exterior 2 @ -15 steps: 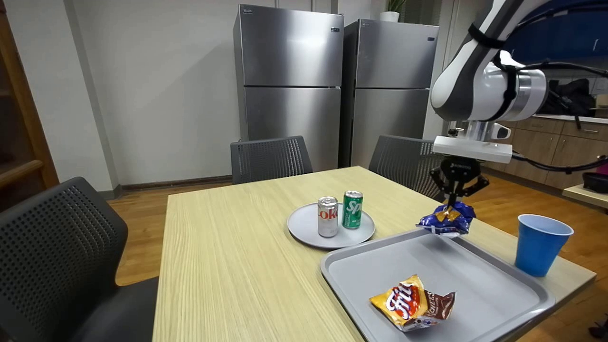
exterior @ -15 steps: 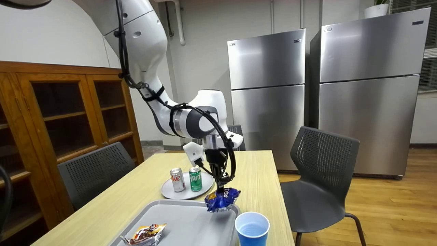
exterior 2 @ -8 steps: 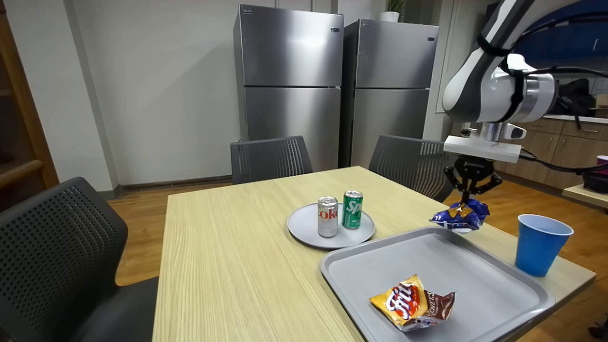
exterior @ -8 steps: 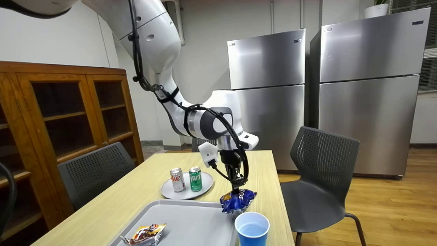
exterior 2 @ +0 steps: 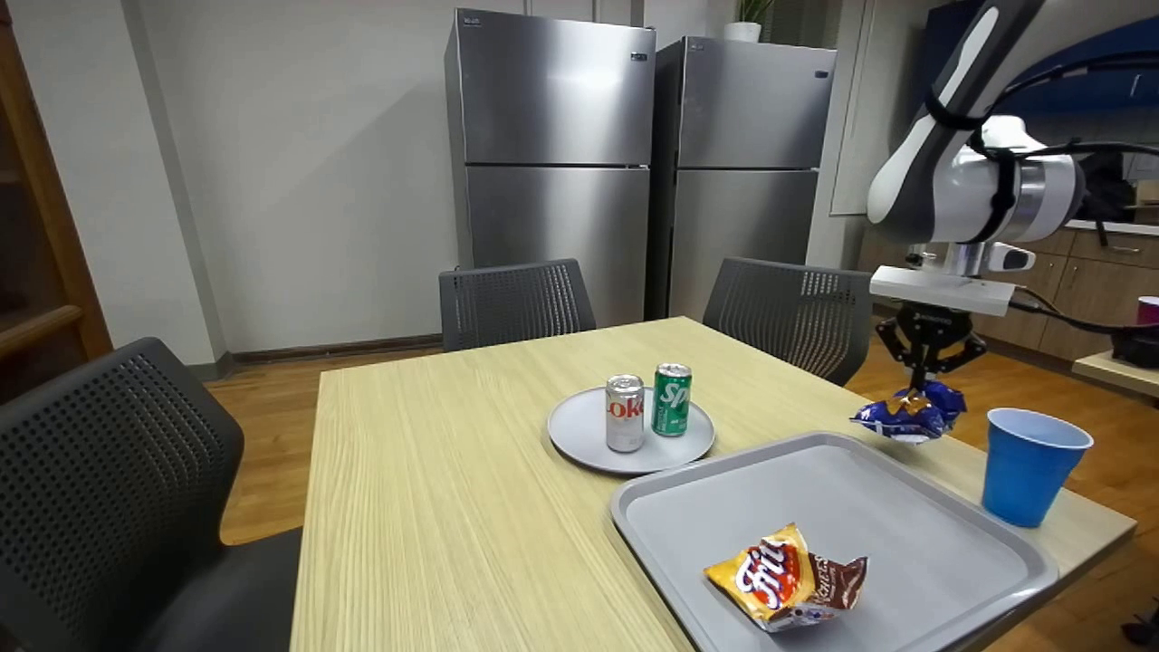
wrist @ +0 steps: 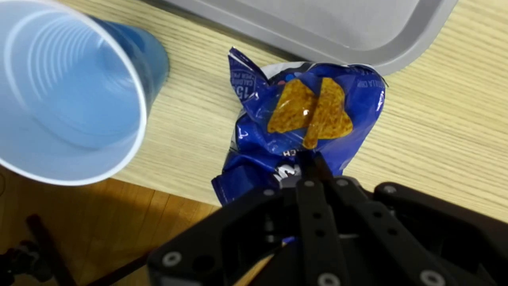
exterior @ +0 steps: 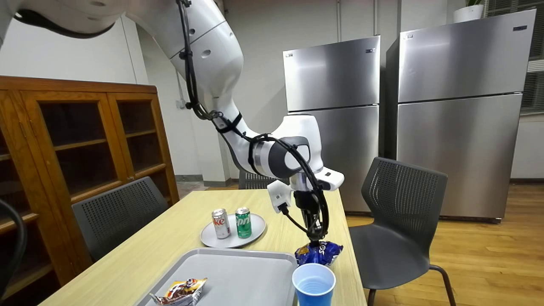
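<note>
In an exterior view, the gripper (exterior: pixel 314 243) points straight down, with a blue chip bag (exterior: pixel 321 253) right under it, the bag's lower edge partly hidden behind the cup (exterior: pixel 313 284). In an exterior view, the fingers (exterior 2: pixel 918 373) pinch the bag (exterior 2: pixel 905 423) from above, just beyond the grey tray (exterior 2: pixel 869 498), near the edge of the table (exterior 2: pixel 453 498). In the wrist view, the bag (wrist: pixel 297 119) spreads past the gripper toward the tray's corner, apart from the cup; whether it touches the table cannot be told.

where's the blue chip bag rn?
In the wrist view, the blue chip bag is near center, pinched in the hand, right of the blue cup and by a corner of the gray tray.
</note>
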### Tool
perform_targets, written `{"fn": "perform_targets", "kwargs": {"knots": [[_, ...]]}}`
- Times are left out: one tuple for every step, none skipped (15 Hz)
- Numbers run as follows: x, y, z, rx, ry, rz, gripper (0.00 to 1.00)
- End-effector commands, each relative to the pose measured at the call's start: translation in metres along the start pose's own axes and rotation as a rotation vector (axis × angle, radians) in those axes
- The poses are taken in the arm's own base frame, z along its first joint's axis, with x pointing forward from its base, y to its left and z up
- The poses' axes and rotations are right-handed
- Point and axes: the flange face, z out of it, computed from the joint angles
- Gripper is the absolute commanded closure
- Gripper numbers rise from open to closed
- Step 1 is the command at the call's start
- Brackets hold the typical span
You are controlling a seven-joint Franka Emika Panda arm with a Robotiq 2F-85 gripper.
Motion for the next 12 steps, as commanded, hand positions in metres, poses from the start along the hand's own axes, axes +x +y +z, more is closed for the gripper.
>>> {"fn": "perform_targets", "kwargs": {"knots": [[0.015, 0.0, 0.006, -0.01, -0.003, 0.058, 1.0], [0.017, 0.001, 0.009, -0.013, -0.003, 0.065, 1.0], [0.018, 0.002, 0.011, -0.017, -0.003, 0.071, 1.0], [0.018, 0.002, 0.013, -0.021, -0.003, 0.076, 1.0], [0.019, 0.002, 0.015, -0.025, -0.003, 0.08, 1.0], [0.019, 0.002, 0.017, -0.028, -0.004, 0.083, 1.0], [0.019, 0.002, 0.018, -0.031, -0.005, 0.086, 1.0], [0.019, 0.002, 0.02, -0.033, -0.005, 0.087, 1.0], [0.019, 0.002, 0.021, -0.035, -0.005, 0.088, 1.0], [0.018, 0.001, 0.021, -0.037, -0.004, 0.086, 1.0], [0.019, 0.001, 0.022, -0.037, -0.005, 0.085, 1.0], [0.019, 0.001, 0.022, -0.041, -0.009, 0.082, 0.74]]}}
